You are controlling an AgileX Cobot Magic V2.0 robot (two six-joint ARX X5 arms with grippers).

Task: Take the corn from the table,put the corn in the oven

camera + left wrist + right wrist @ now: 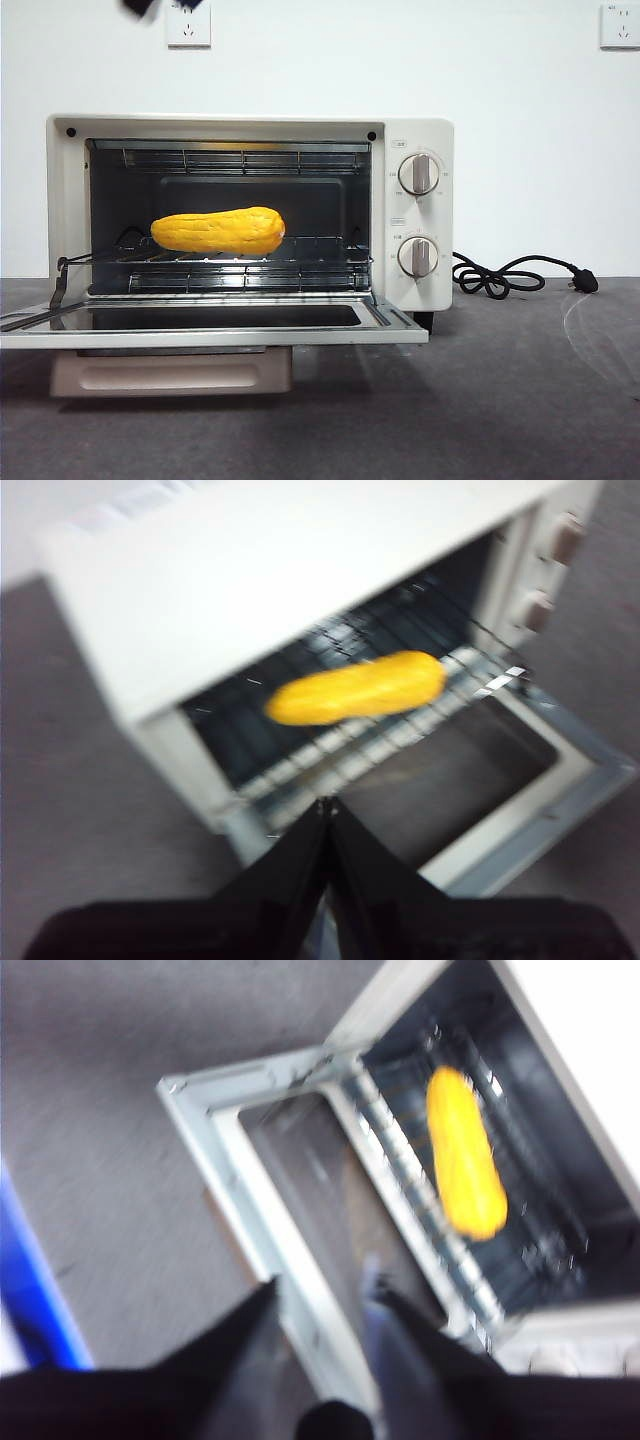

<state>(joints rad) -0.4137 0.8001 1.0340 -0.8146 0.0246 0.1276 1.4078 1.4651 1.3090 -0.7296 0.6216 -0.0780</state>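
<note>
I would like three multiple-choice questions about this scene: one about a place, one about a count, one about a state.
1. Where is the corn?
A. on the table
B. on the oven's wire rack
C. in a gripper

2. How many round knobs does the oven have?
A. one
B. two
C. three

3. How is the oven door?
A. folded down open
B. shut
C. removed

Answers: 1 B, the cob lies on the rack inside the oven. 2 B, two knobs sit one above the other. 3 A, the door lies flat in front.
</note>
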